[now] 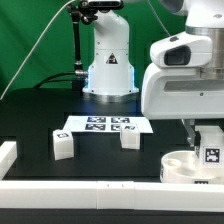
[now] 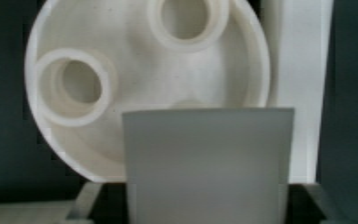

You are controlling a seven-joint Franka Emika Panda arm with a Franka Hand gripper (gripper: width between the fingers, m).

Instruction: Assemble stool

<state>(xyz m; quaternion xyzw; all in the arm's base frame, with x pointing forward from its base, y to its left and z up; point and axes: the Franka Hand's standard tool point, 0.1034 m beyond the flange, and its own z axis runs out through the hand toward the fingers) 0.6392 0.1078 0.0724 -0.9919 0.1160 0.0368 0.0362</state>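
- The tool (image 1: 210, 138) is closed on one leg (image 1: 211, 156), held over the seat (image 1: 180, 168) at the exterior view's right of the surface (image 1: 100, 162).
- Risk: an off-centre leg misses the hole (image 2: 73, 82), catches the rim and shoves the seat.
- Leg long axis stands upright, lower end toward the seat.

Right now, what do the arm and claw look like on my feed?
The arm is glossy white with rounded links and a silver metal band at its joint. A bulky white boxy housing carries the claw, whose fingers are dark.
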